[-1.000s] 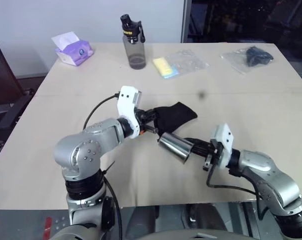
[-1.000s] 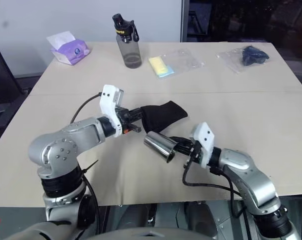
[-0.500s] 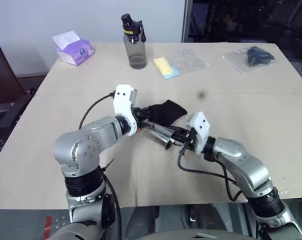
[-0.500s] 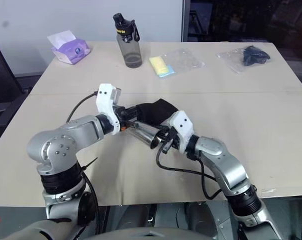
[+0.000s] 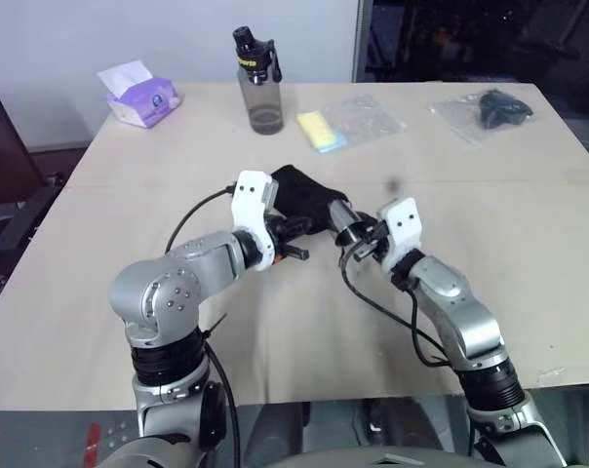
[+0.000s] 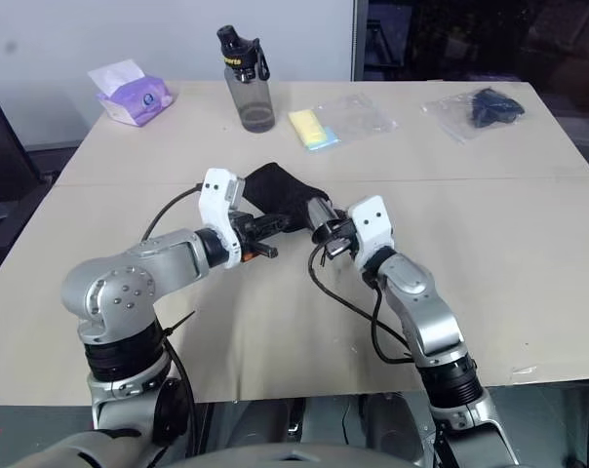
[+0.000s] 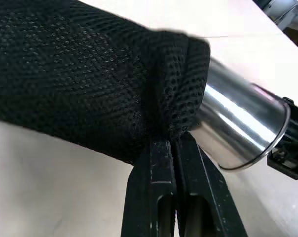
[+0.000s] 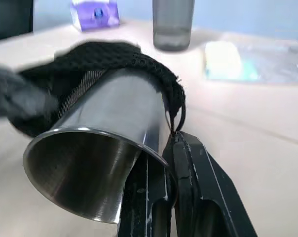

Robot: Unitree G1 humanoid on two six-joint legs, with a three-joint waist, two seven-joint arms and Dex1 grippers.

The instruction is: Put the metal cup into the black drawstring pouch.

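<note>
**Cup half sheathed, and the pouch mouth may slip**

While the metal cup (image 8: 97, 148) is only partway inside the black drawstring pouch (image 7: 85, 79), the likeliest failure is the fabric sliding back off it. The left gripper (image 7: 174, 148) is closed tight on a fold of mesh at the pouch mouth, and the right gripper (image 8: 171, 163) is clamped on the cup's rim, base end buried in the pouch and open end facing out. Both are held above the table (image 5: 529, 244), about midway between its left and right edges and toward the middle of its depth. If the right arm pushes off-axis, the taut mesh could snag the wall and tug out of the pinch. Letting go early would probably tip the smooth steel cup out onto the table, since much of it looks uncovered.
</note>
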